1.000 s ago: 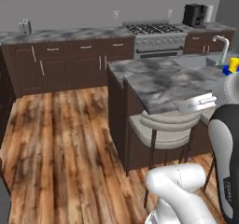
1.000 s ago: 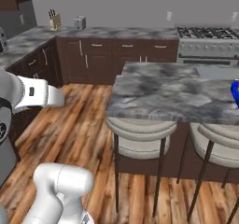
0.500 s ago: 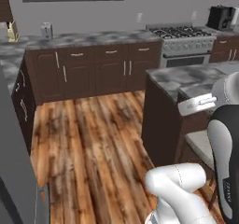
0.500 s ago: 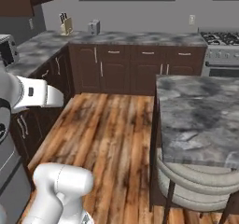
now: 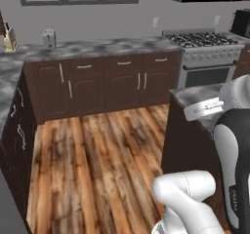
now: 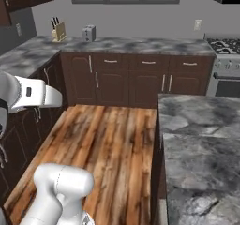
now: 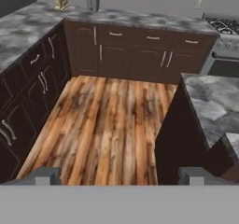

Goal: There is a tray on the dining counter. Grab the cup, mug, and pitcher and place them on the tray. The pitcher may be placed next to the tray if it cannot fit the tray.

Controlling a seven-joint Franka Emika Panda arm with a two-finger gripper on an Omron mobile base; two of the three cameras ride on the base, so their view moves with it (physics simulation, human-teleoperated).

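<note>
The gripper (image 7: 119,175) is seen spread wide, nothing held between its tips. It is pointed down at the wooden floor (image 7: 107,120), and the dining counter (image 7: 212,104) lies off to its right (only a bare corner is shown). Cup, mug, pitcher and tray cannot be located from here; a turn rightward is judged necessary.

From my left base camera I see a wooden floor (image 5: 97,160) running up to dark cabinets (image 5: 105,82) under a grey marbled counter (image 5: 97,48). A stove (image 5: 207,52) stands at right; the dining counter (image 5: 188,94) corner juts beside my arm.
</note>
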